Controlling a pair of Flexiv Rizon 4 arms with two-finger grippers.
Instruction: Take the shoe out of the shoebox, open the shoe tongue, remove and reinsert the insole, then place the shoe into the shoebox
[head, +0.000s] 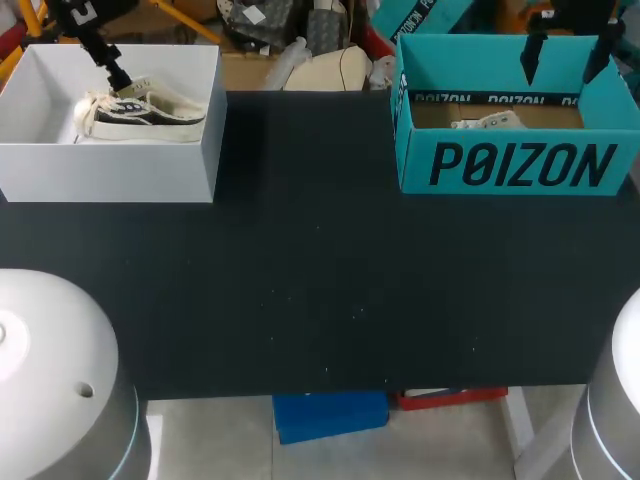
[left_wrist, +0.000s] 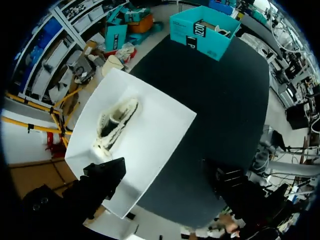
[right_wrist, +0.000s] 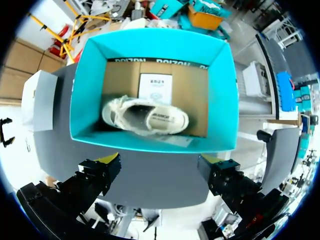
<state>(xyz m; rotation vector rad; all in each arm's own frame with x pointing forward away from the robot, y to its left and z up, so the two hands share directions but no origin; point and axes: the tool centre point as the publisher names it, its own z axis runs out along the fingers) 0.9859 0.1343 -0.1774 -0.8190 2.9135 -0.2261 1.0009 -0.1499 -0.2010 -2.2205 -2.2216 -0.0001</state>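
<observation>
My left claw hangs open above the white shoebox, which sits at the far left corner of the black worktop. Its two dark fingers are spread wide and touch nothing. Both are over the box. Ahead of this claw, inside the white shoebox, lies a cream-and-black shoe. It rests on its sole with its opening facing up, near the box's far wall. In the head view my left arm comes in over the box's back edge, and the shoe's toe points toward the middle of the worktop. My right claw is open too, with its yellow-tipped fingers standing far apart and gripping nothing. It is held above the teal shoebox, which stands at the far right corner, well apart from the white one. That box has no lid on, and its floor is plain brown cardboard. On that floor a pale shoe lies across the box, ahead of my right claw, and neither finger touches it. A white card lies just beyond the pale shoe, against the far wall of the teal shoebox. Between the two boxes I see only the dark surface of the worktop.
</observation>
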